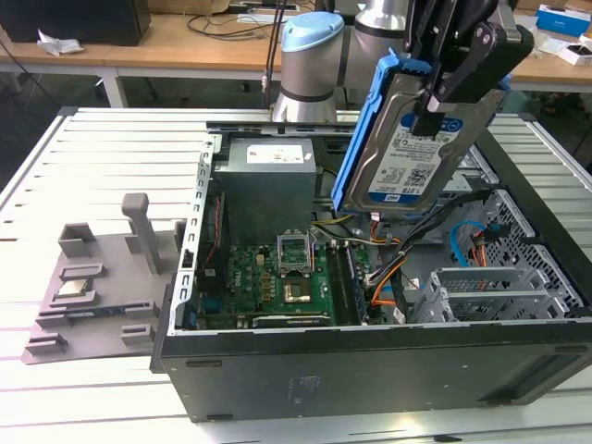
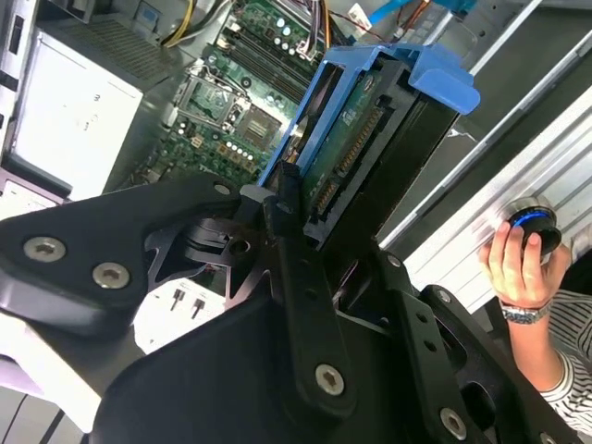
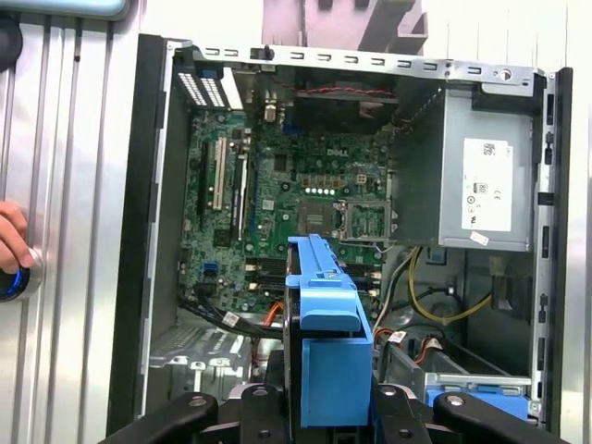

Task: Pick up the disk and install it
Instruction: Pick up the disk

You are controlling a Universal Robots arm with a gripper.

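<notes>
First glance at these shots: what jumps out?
The disk in its blue carrier, tilted and clamped in the gripper, hangs above the open computer case. Inside, the green motherboard lies exposed. In the second wrist view a hand holds a round knob outside the case.

The silver disk has a blue bracket and white-and-blue label; the motherboard is green.
</notes>
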